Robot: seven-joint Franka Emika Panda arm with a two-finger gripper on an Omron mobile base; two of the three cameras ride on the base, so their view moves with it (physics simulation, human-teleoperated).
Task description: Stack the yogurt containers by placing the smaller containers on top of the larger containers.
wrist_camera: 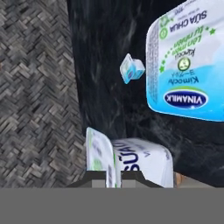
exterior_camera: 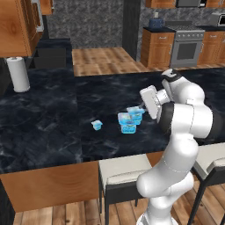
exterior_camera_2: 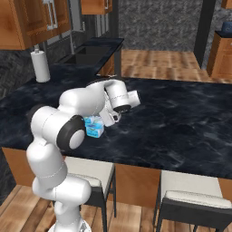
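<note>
A white robot arm is seen bent over a dark marble kitchen counter (exterior_camera: 48,127), its gripper (wrist_camera: 113,181) drawn nearly fully closed on the white rim of a mid-sized yogurt tub (wrist_camera: 131,159). In the hand view the tub is pinched at its edge between the two dark tips, its label turned on its side. In the left base view this held tub (exterior_camera: 136,113) is carried just above the counter, right beside the hand and slightly behind the largest yogurt tub (exterior_camera: 127,123); whether the two tubs touch cannot be told. The largest tub is set upright on the counter near its front edge, and its printed lid (wrist_camera: 188,65) is shown close up in the hand view. The smallest tub (exterior_camera: 97,125) is left on the counter well apart to the left of the other two, and is seen tilted in the hand view (wrist_camera: 131,68). In the right base view the blue tubs (exterior_camera_2: 94,126) are partly hidden behind the arm's elbow. A white paper towel roll (exterior_camera: 18,74) is stood at the far left of the counter, and two cushioned stools (exterior_camera: 121,173) are placed below its front edge.
</note>
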